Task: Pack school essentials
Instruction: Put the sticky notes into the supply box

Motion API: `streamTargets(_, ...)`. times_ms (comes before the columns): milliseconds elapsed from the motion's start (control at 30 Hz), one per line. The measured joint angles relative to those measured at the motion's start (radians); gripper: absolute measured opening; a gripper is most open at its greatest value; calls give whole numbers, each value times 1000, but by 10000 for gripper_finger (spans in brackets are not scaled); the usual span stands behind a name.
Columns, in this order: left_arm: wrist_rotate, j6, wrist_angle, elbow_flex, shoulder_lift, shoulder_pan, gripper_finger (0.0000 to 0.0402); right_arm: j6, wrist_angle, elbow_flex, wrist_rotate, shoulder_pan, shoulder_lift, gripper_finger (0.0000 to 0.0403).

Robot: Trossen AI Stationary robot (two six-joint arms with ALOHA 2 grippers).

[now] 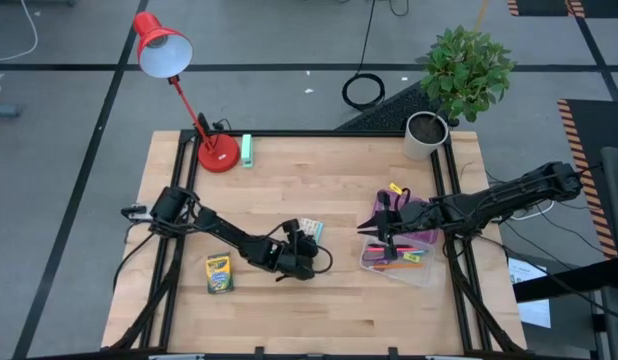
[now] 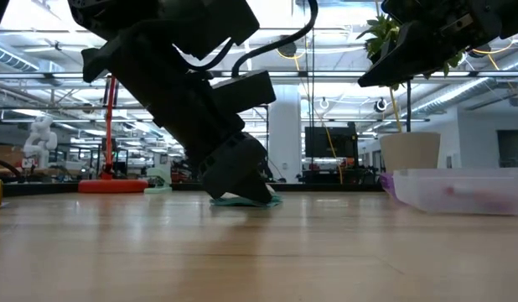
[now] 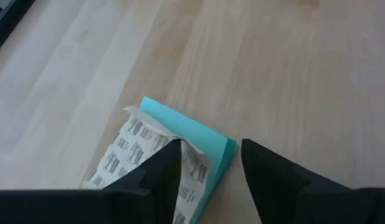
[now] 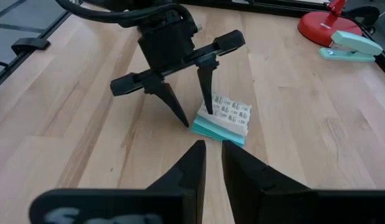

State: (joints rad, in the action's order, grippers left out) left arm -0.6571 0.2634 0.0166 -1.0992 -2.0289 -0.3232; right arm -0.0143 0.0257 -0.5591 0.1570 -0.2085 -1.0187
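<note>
The pale patterned square pack (image 1: 311, 230), teal below and printed paper on top, lies flat on the wooden table's middle. My left gripper (image 4: 195, 118) is open and points down at it, one finger on the pack and the other beside it over bare wood. The yellow-green crayon box (image 1: 219, 272) lies near the left front. At the right, a clear container (image 1: 429, 275) holds pink and orange pencils (image 1: 404, 260). My right gripper (image 1: 381, 228) hovers above its far-left corner, open by a narrow gap with nothing between its fingers. A tiny yellow piece (image 1: 394, 188) shows just beyond it. My left gripper touches the pack with one fingertip (image 3: 171, 152) only, set on the printed top (image 3: 139, 140) close to one edge. The fingers come from above, pointing down. The other finger (image 3: 264, 168) stands off the pack, next to its teal edge. The pack lies flat on the table.
A red desk lamp (image 1: 217, 152) and a small mint-green stapler (image 1: 247, 150) stand at the far left edge. A potted plant (image 1: 427, 135) stands at the far right corner. Bare wood lies between the pack and the container, and along the near edge.
</note>
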Motion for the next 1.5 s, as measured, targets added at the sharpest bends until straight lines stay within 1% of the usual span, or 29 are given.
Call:
streamTargets(400,30,-41,1,0,0,5,84,0,0,0,0,0,0,44)
streamTargets(500,31,-66,-11,0,0,5,52,0,0,0,0,0,0,44)
streamTargets(600,54,-92,-35,0,0,5,13,0,0,0,0,0,0,44)
streamTargets(633,61,-95,-41,0,0,5,7,0,0,0,0,0,0,44)
streamTargets(867,60,-99,-37,1,15,-4,3,0,0,0,0,0,0,44)
streamTargets(1200,51,-126,30,1,129,-5,1,0,0,0,0,0,0,44)
streamTargets(1367,51,-130,57,1,167,-5,1,0,1,-1,0,0,0,44)
streamTargets(1433,68,-123,61,0,168,-5,5,0,1,-1,0,0,0,44)
streamTargets(1500,115,-112,84,0,167,-4,19,0,1,-1,0,0,0,44)
